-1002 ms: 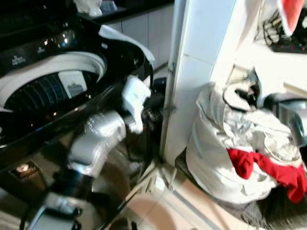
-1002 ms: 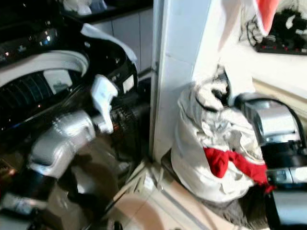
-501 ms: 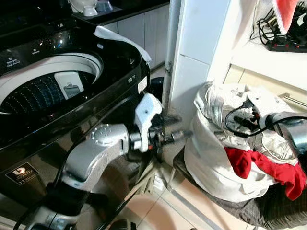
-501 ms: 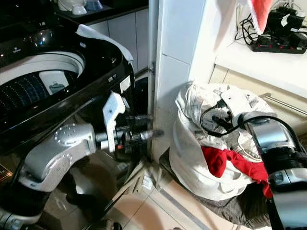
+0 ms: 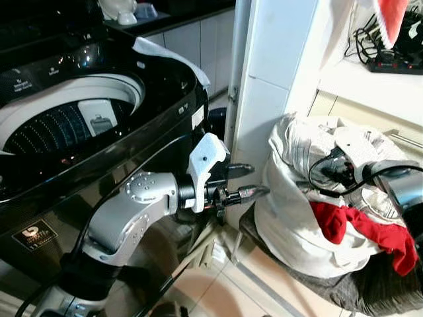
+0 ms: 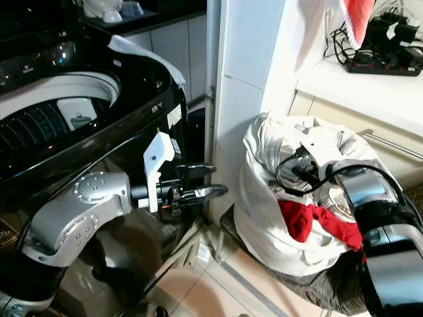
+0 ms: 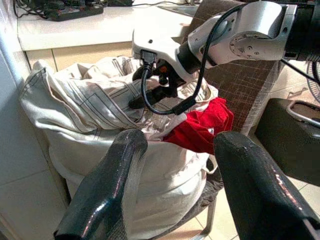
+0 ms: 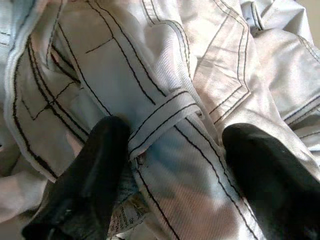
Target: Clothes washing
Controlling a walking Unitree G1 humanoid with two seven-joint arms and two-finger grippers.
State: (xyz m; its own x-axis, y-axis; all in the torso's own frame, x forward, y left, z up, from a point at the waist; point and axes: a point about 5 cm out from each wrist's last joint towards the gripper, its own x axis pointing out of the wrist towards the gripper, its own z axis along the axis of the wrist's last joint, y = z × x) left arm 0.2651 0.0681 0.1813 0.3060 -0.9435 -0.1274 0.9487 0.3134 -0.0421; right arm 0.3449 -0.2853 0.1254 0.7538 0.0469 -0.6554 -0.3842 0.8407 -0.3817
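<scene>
A heap of laundry sits on a chair at the right: a white garment point(image 5: 297, 152) with dark stitching, and a red garment point(image 5: 350, 224) draped over its front. My right gripper point(image 5: 332, 173) is down on top of the heap. It is open, its two fingers point(image 8: 95, 165) pressed into the white garment point(image 8: 165, 75) either side of a stitched band. My left gripper point(image 5: 254, 179) hangs open in the air between the washing machine and the heap, pointing at the white cloth, apart from it. The black top-loading washing machine point(image 5: 165, 99) stands at the left with its drum point(image 5: 59, 125) uncovered.
A white tiled pillar point(image 5: 271, 72) rises between the washer and the heap. The chair's brown woven seat point(image 5: 390, 290) shows under the clothes. A shelf behind holds a power strip point(image 5: 396, 63) with cables. A white cloth point(image 5: 168, 56) lies on the washer's back corner.
The camera has steadied. My left arm swung forward from beside the washer, its gripper now pointing at the heap. My right gripper has come down onto the white garment.
</scene>
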